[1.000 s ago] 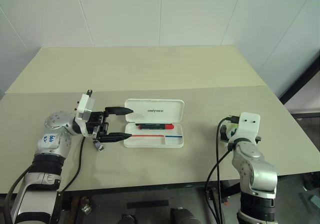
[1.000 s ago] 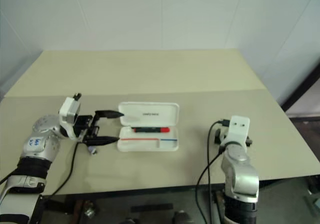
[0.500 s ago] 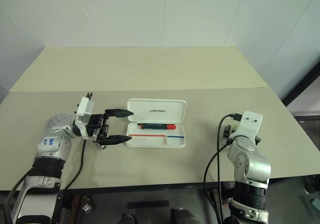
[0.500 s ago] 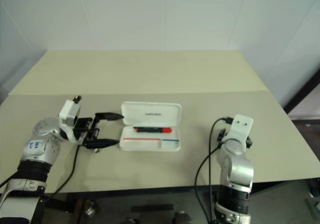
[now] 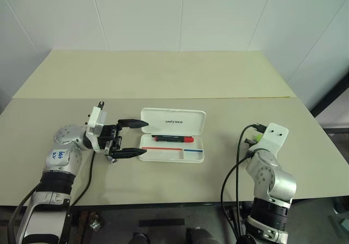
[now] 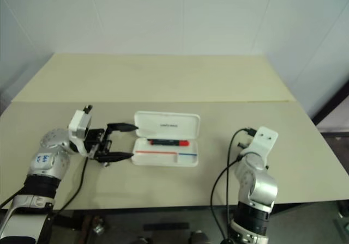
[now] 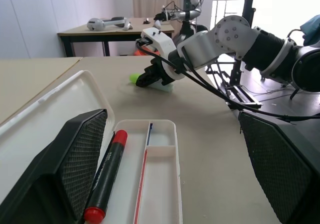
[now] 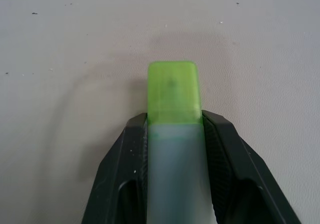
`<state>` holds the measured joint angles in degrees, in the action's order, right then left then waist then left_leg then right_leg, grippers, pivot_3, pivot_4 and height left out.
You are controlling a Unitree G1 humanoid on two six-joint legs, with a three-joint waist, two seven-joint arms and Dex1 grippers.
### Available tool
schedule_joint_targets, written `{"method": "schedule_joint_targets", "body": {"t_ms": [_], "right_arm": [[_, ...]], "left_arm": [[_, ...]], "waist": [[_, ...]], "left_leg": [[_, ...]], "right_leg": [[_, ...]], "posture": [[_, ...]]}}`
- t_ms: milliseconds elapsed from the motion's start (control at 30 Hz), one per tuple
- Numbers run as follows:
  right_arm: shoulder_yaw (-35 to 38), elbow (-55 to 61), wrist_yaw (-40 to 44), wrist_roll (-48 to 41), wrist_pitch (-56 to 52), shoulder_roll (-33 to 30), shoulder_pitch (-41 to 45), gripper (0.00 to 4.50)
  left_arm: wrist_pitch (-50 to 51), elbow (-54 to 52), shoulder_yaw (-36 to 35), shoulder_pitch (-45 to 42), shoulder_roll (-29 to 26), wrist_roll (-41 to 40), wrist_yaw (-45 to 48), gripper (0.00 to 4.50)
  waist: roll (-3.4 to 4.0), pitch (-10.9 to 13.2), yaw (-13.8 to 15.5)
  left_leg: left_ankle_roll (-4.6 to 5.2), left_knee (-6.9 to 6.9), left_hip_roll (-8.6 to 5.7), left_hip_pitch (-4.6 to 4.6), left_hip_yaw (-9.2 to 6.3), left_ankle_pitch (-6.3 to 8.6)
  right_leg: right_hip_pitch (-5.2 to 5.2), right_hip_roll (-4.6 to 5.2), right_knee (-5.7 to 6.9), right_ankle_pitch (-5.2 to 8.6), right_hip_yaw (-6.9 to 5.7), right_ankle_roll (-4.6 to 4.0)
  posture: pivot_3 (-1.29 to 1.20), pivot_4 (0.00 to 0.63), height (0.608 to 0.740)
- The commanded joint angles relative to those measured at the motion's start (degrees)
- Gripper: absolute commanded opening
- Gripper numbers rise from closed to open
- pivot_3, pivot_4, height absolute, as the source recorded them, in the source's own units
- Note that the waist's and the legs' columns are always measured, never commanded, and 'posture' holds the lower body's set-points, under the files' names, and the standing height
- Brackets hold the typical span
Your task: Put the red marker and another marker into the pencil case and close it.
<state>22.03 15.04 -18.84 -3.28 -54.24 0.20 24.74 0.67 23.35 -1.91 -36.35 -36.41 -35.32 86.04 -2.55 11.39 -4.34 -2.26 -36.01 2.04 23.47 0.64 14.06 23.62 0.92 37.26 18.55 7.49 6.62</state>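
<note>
White and hard, the flat plastic pencil case (image 5: 172, 134) lies open near the middle of the long beige table (image 5: 163, 75). Its lid lies back flat, with small dark letters on it. Inside the tray is a thin red-and-blue stripe.

The slim red marker (image 5: 172, 138), with a black body and a red cap end, lies inside the case, along the back edge of the tray next to the lid.

The left gripper (image 5: 132, 138) is at the left end of the case, pointing sideways at it. Its two black fingers (image 7: 65, 169) are spread wide apart and hold nothing. One finger is by the lid's end and the other is by the tray's end. I cannot tell if they touch the case.

The other marker is the short, thick highlighter (image 8: 172, 134) with a whitish see-through body and a light green cap. It is far to the right of the case, low over the table. The right gripper (image 8: 173, 129) is squeezed on it. One black finger presses each side of the pale body, and the green cap sticks out past the fingertips. A bit of green (image 5: 257, 136) peeks out beside the white wrist part.
</note>
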Motion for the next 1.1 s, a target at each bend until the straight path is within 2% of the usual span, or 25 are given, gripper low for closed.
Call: {"method": "schedule_joint_targets", "body": {"t_ms": [33,167,367,567,667,800,933,1100], "right_arm": [[-3.5,2.1,7.1,-0.3,3.3,-6.6,0.1,1.12],[-8.7,4.3,18.3,-3.4,5.2,-14.6,2.8,1.12],[-15.6,6.6,38.1,-12.3,6.0,-24.2,12.4,1.12],[-26.7,8.3,58.4,-20.4,7.5,-29.6,18.5,1.12],[-31.0,9.3,64.9,-22.9,8.8,-30.1,18.8,1.12],[-37.9,7.4,70.4,-21.6,11.9,-29.0,19.4,1.12],[-44.6,0.3,75.4,-17.5,18.5,-27.1,21.6,1.12],[-48.9,-15.7,80.3,-11.6,28.5,-22.8,27.1,1.12]], "left_arm": [[-0.6,0.2,-1.2,-2.0,0.3,0.1,4.4,4.5],[-0.8,1.5,-1.3,-2.8,0.2,0.2,5.0,4.5],[-1.2,2.4,-1.3,-3.5,0.2,0.5,4.9,4.5],[-1.2,1.8,-1.8,-2.9,-0.1,0.3,4.6,4.5],[-1.0,1.4,-2.6,-2.0,-0.9,0.0,4.5,4.5],[-0.5,0.8,-4.1,-0.1,-2.5,-0.3,4.4,4.5],[-1.0,2.9,-5.5,1.1,-4.0,0.1,5.3,4.5],[-2.1,4.7,-6.2,1.5,-5.0,1.1,5.3,4.5]], "waist": [[0.05,0.0,-0.3],[0.1,0.1,-1.2],[0.14,0.1,-1.9],[0.15,0.1,-1.8],[0.15,0.1,-1.4],[0.15,0.1,-1.4],[0.14,0.1,-1.4],[0.14,0.1,-1.5]], "left_leg": [[0.01,-0.01,-0.15,0.01,0.01,0.0],[0.03,-0.01,-0.2,-0.03,0.0,-0.01],[0.03,0.02,0.13,-0.13,-0.02,-0.01],[0.03,0.01,0.17,-0.1,-0.12,0.0],[0.02,-0.04,0.19,-0.03,-0.21,0.02],[0.02,-0.09,0.3,-0.03,-0.2,0.03],[0.01,-0.15,0.38,-0.09,-0.2,0.02],[0.0,-0.25,0.35,-0.11,-0.13,0.01]], "right_leg": [[0.02,0.08,0.0,0.01,0.03,0.03],[0.05,0.01,0.01,-0.03,0.24,0.17],[0.09,-0.45,0.17,-0.02,0.34,0.17],[0.09,-0.4,0.12,-0.02,0.31,0.16],[0.09,-0.31,0.08,-0.02,0.3,0.16],[0.1,-0.23,0.11,-0.02,0.31,0.16],[0.1,-0.3,0.2,-0.02,0.29,0.16],[0.09,-0.32,0.27,-0.02,0.22,0.14]], "posture": [[0.0,0.15,0.74],[0.0,0.15,0.74],[0.0,0.15,0.74],[0.0,0.15,0.74],[0.0,0.15,0.74],[0.0,0.15,0.74],[0.0,0.15,0.74],[0.0,0.15,0.74]]}}
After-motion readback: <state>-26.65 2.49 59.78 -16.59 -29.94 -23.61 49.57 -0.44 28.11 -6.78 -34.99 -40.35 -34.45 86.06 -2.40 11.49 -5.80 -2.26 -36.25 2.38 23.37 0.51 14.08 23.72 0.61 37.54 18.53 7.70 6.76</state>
